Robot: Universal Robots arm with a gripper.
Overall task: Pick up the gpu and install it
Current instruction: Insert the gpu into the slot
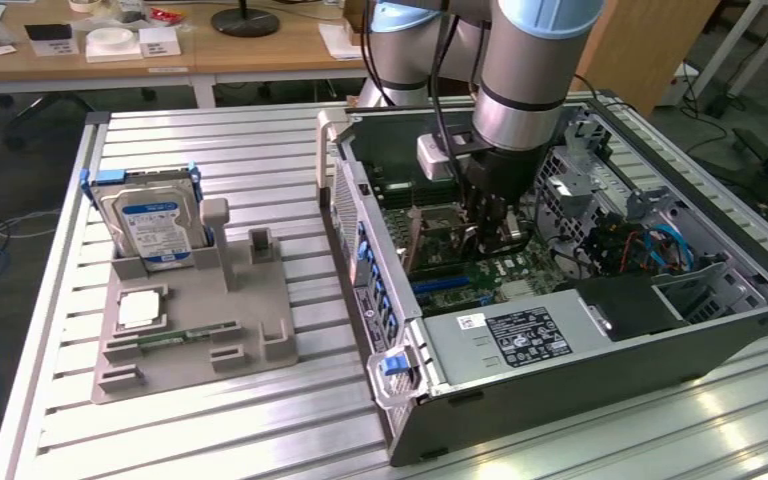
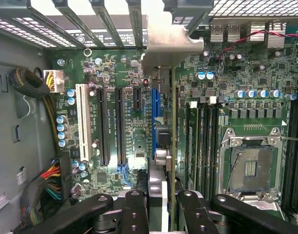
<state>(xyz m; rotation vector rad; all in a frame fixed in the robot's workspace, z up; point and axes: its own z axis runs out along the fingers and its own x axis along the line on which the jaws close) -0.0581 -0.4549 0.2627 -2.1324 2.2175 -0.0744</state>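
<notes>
Pincer (image 2: 162, 204) closed edge-on around the gpu (image 2: 172, 146), card upright between its fingers (image 2: 134, 214), silver bracket (image 2: 170, 44) at the far end. Directly beneath: blue slot (image 2: 155, 117) on motherboard (image 2: 124, 73), inside open case (image 1: 704, 330).

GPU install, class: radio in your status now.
Gripper shut on gpu, inside open computer case. Card edge-on above blue slot. Nothing in the way.

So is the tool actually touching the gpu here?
Touching. In the wrist view the tool is closed on the gpu, its fingers pressed against the edge-on card above the motherboard.
</notes>
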